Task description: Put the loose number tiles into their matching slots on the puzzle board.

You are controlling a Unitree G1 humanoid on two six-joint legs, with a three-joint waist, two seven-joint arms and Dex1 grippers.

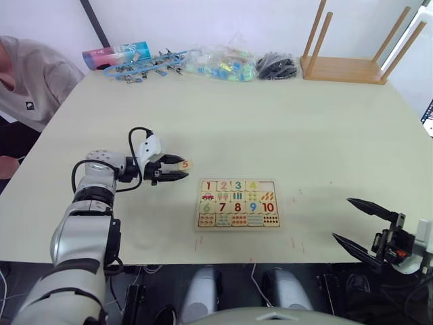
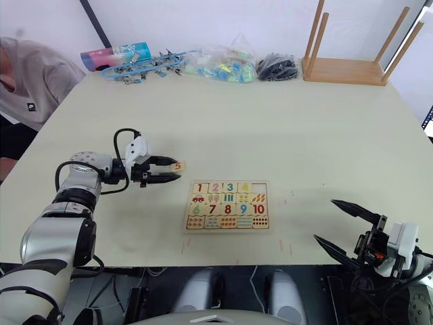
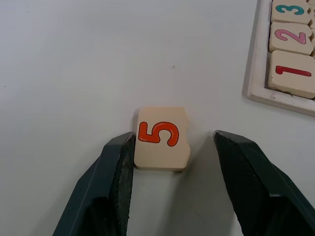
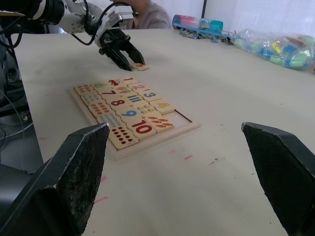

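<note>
The puzzle board [image 1: 237,220] lies near the table's front, with tiles 1 to 4 seated in its top row. At that row's right end, one bare slot [image 1: 269,185] stands empty. A loose tile printed with an orange 5 [image 3: 160,137] lies flat on the table just left of the board. My left gripper [image 1: 181,168] is open around this tile: one finger [image 3: 115,172] touches its edge and the other stands apart. My right gripper [image 1: 344,218] hangs open and holds nothing, near the front right edge, well right of the board.
An upturned wooden stool [image 1: 345,68] sits at the back right. Along the far edge lie clear bags of small parts [image 1: 220,64], a black bundle [image 1: 276,66], blue clips [image 1: 145,68] and a coloured tube [image 1: 115,54]. A person [image 1: 30,81] sits at the table's left side.
</note>
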